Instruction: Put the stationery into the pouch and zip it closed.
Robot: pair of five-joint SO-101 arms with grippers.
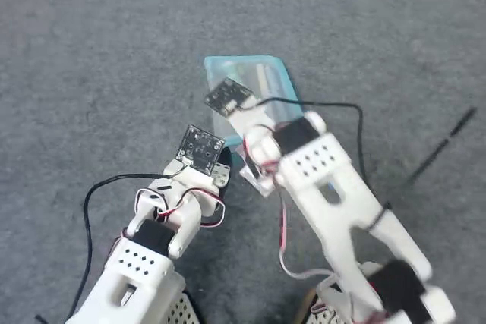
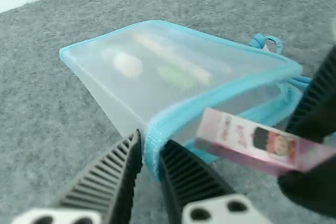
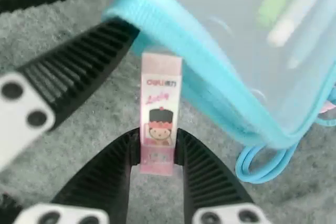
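Bench [image 1: 76,58]: grey felted covering, with a pale wall strip along the far edge.

Item 1, pouch [image 2: 173,77]: translucent, with frosted walls and light-blue woven trim round the mouth. It lies mid-bench ahead of both arms. The mouth appears open, one lip lifted. Through the wall I see a green stick, a long pale stick and a small white lump, and I cannot identify them further. A blue cord loop [image 3: 262,163] trails from one end onto the bench.

Item 2, eraser [image 3: 160,114]: pink block in a printed sleeve, held by one end. Its free end is close against the blue trim. I cannot tell whether it has entered.

Item 3, left gripper [image 2: 149,142]: jaws closed on the pouch's blue lip, holding it up.

Item 4, right gripper [image 3: 156,135]: jaws gripping the eraser.

Step in hand, as I judge it: feeding the eraser through the mouth. To do it well, I would hold the left grip firm so the lip stays raised. I would then carry the eraser's free end well past the trim and only then release, lest it catch and drop onto the bench. The zip is not yet closed.
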